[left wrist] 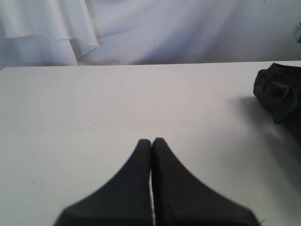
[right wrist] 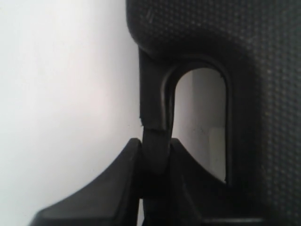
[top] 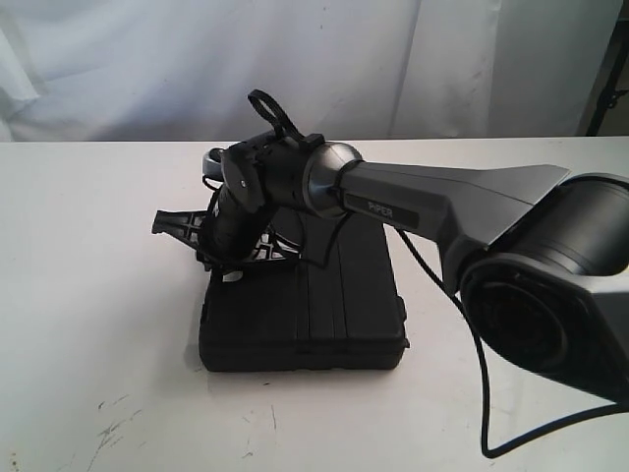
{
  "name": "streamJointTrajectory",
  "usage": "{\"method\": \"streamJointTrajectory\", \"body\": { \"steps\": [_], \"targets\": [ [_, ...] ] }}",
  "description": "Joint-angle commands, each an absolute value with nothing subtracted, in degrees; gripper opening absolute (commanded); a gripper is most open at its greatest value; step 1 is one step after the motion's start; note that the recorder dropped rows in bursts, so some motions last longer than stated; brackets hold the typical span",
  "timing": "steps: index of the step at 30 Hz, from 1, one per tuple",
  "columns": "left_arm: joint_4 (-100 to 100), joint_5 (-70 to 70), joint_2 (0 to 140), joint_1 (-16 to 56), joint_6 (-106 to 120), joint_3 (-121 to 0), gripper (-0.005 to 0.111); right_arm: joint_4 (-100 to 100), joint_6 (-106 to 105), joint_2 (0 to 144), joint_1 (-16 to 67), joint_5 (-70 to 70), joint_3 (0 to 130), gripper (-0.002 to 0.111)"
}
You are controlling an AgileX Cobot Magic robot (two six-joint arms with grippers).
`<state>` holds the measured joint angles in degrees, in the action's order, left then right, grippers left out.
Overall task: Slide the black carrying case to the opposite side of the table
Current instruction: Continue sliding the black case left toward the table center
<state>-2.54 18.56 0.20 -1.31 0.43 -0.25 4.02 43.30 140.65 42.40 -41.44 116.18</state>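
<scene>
The matte-black case (top: 339, 305) lies flat on the white table (top: 88, 285), near the middle. My right arm reaches in from the right and across it, and my right gripper (top: 224, 265) points down at the case's left edge. Up close, the right gripper (right wrist: 155, 147) is shut on the case's handle bar (right wrist: 154, 108), beside the cut-out (right wrist: 202, 117) that shows white table. My left gripper (left wrist: 151, 141) hangs shut over bare table (left wrist: 94, 103) with nothing between its fingers. It does not show in the exterior view.
A white cloth (top: 295, 59) hangs behind the table's far edge. The right arm's cable (top: 482, 393) trails over the table at the front right. Dark scratches (top: 113, 423) mark the near left. A black shape (left wrist: 280, 92) sits at the edge of the left wrist view.
</scene>
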Motion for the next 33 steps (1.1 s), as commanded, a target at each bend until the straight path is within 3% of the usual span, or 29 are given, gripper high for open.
{"method": "streamJointTrajectory", "body": {
  "steps": [1, 24, 28, 33],
  "targets": [
    [-2.2, 18.2, 0.0, -1.3, 0.4, 0.0, 0.000, 6.2, 45.4, 140.7, 43.0, -33.0, 116.5, 0.000],
    [-2.2, 18.2, 0.0, -1.3, 0.5, 0.0, 0.000, -1.1, 48.0, 140.7, 43.0, -31.6, 116.5, 0.001],
    [-2.2, 18.2, 0.0, -1.3, 0.4, 0.0, 0.000, -1.1, 48.0, 140.7, 43.0, -31.1, 116.5, 0.013],
    [-2.2, 18.2, 0.0, -1.3, 0.4, 0.0, 0.000, -1.1, 48.0, 140.7, 43.0, -30.2, 116.5, 0.036]
  ]
}}
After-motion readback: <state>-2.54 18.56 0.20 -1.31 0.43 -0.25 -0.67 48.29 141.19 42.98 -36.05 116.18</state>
